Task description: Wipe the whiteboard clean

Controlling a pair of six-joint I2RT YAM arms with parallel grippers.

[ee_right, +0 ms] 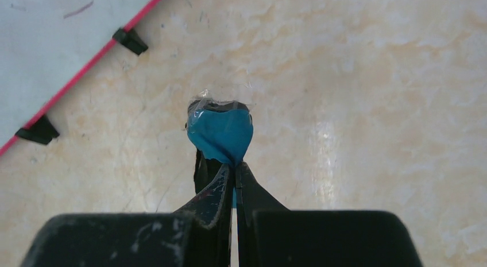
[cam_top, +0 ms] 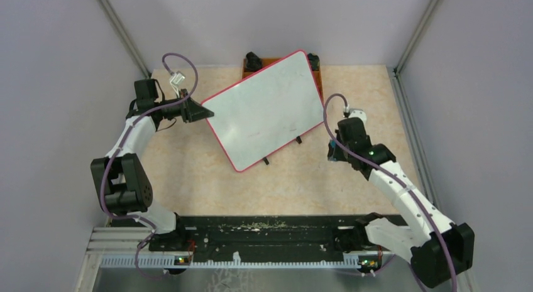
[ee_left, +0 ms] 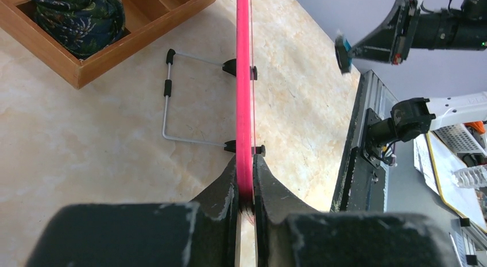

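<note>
Between the fingers of the left end effector (ee_left: 245, 169), the red rim (ee_left: 244, 77) of the whiteboard (cam_top: 264, 110) is clamped, so the board is judged to be steadied for wiping. Ahead of that end effector and to its left, a wire stand (ee_left: 166, 106) is seen hinged to the board's underside over the desk (cam_top: 188, 179). Farther ahead a wooden tray (ee_left: 132, 46) holds a dark patterned cloth (ee_left: 74, 14). The board is raised off the desk at the clamped rim.

Ahead and to the left of the right end effector (ee_right: 234, 170), a corner of the board is seen with two black feet (ee_right: 129, 40) along its edge. This end effector is clenched on a small blue pad (ee_right: 221, 132), taken to be the wiper, which is held over bare desk, apart from the board.

The step in hand is judged to be the approach before a wiping pass. The next move calls for the pad to be carried forward and leftward over the rim, then pressed flat on the white face.

Only the right wrist view shows a faint red stroke (ee_right: 77, 8) plainly; from above the face looks almost clean. The wire stand is shown by the left wrist view alone.
</note>
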